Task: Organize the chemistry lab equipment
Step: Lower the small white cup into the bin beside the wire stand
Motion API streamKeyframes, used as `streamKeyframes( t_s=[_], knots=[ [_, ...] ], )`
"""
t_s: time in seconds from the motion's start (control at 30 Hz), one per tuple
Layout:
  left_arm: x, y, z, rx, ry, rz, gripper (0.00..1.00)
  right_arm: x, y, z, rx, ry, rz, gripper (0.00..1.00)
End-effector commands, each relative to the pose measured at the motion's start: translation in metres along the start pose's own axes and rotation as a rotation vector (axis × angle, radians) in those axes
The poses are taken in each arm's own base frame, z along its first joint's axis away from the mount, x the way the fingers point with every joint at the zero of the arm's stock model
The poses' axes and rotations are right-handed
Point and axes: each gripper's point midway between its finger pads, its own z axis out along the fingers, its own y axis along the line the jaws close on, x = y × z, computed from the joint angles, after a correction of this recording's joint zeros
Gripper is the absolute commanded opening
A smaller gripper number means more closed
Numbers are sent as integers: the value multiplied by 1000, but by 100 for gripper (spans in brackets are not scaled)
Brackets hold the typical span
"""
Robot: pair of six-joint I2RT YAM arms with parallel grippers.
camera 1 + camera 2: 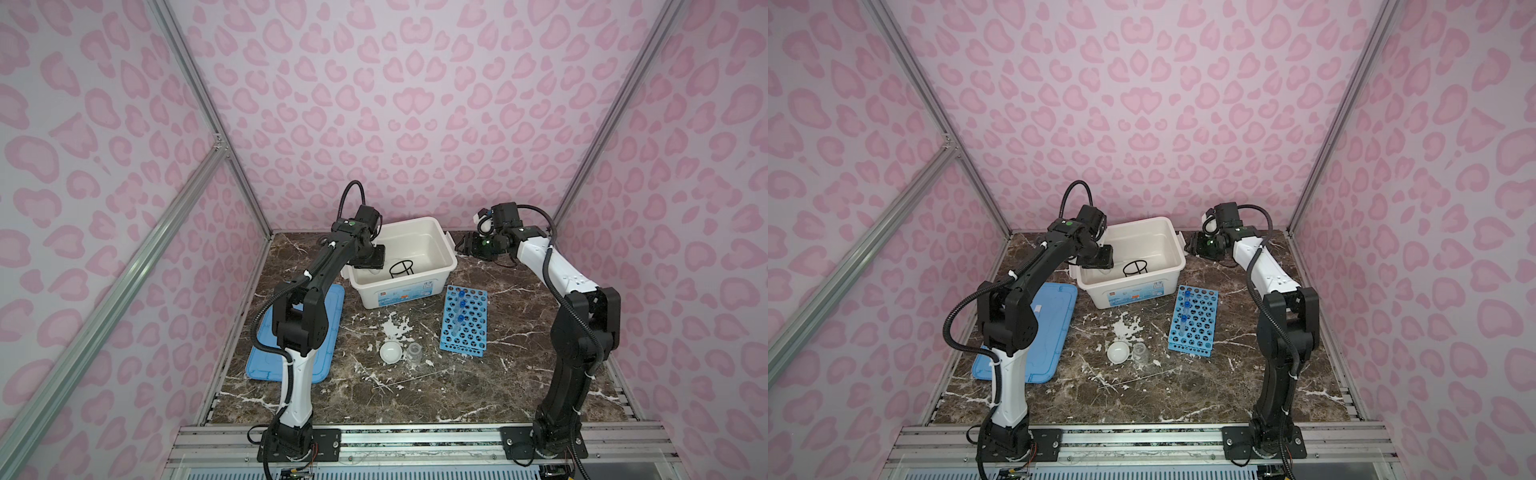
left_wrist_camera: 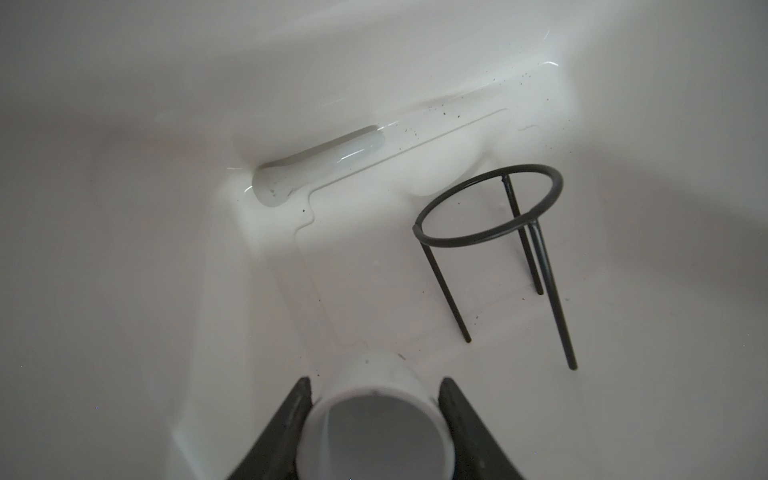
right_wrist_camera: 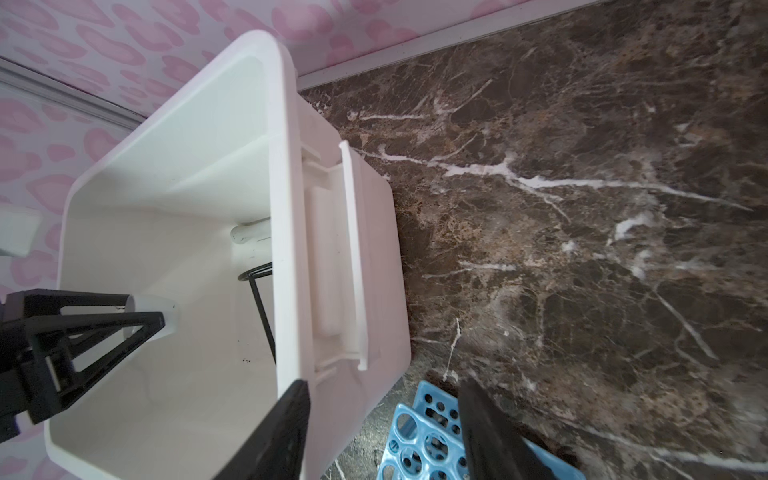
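Chemistry lab equipment is partly packed. I read the table (image 1: 478, 395) as a clock face in a top view. At 12 o'clock stands the white storage box (image 1: 399, 296); the print on its front sticker is too small to read. The blue lid (image 1: 328, 332) lies flat at 9 o'clock, and the blue rack (image 1: 465, 328) lies toward 3 o'clock.

Inside the box the black ring stand (image 2: 490, 208) is upright. The left gripper (image 2: 376, 380) is high in the box, near the stand, and is clamped on the white cup (image 2: 374, 424). I judge the step in hand is placing this cup. The next move calls for lowering it clear of the stand's legs, then letting go.

The right gripper (image 3: 385, 382) has its jaws apart and empty. It is outside the box at its 3 o'clock.

The white dish (image 1: 391, 353) and the clear beaker (image 1: 414, 353) sit just beside each other at the table's middle, not yet packed. The white pestle (image 2: 316, 168) lies on the box floor along a wall. Three blue-capped tubes (image 1: 461, 301) rest on the rack.
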Motion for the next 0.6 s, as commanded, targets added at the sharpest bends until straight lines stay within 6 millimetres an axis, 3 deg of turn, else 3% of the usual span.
streamKeyframes(
  t_s=[0.0,0.27,0.57],
  knots=[
    [-6,-4,8,15,-9,23,27,3,-4,-1,28,5,0,59],
    [4,-12,34,4,44,66,26,4,-2,-3,31,1,0,59],
    [20,-8,49,-45,102,83,26,10,1,-4,33,-7,2,59]
  ],
)
